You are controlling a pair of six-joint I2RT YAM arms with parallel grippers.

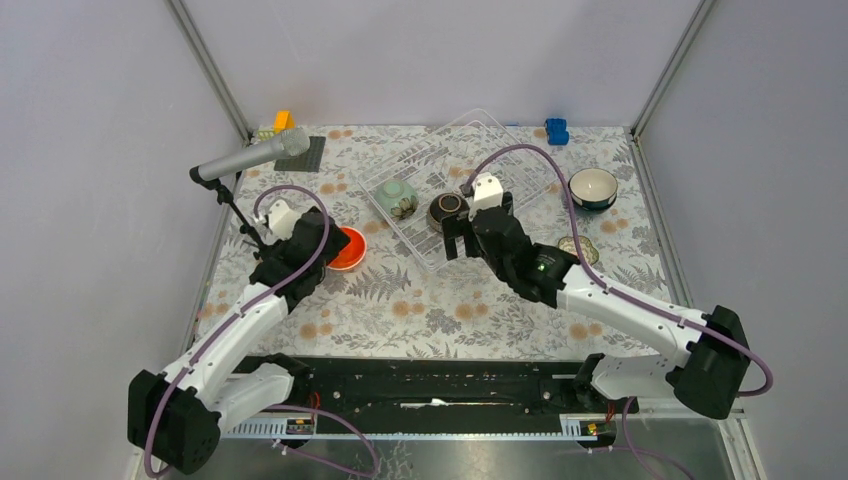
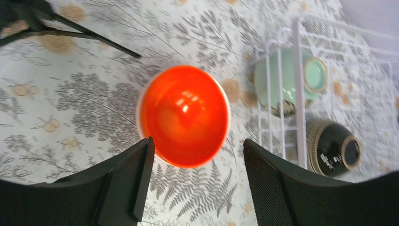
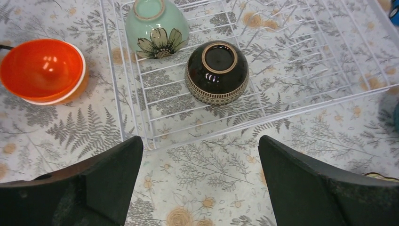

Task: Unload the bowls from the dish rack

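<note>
The dish rack (image 1: 500,165) lies at the back middle of the table. A pale green bowl (image 1: 397,196) and a dark brown patterned bowl (image 1: 448,209) sit upside down in its near left part. An orange bowl (image 1: 350,248) stands upright on the table just left of the rack. A teal-blue bowl with a white inside (image 1: 593,187) stands right of the rack. My left gripper (image 2: 197,150) is open and empty just above the orange bowl (image 2: 183,115). My right gripper (image 3: 200,146) is open and empty, over the table just in front of the rack's near edge (image 3: 127,94), short of the dark bowl (image 3: 217,71).
A microphone on a tripod (image 1: 255,155) stands at the back left, close to my left arm. An orange block (image 1: 284,120) and a dark grey plate (image 1: 305,153) lie behind it, and a blue block (image 1: 557,131) at the back right. A round rim (image 1: 578,248) shows beside my right forearm.
</note>
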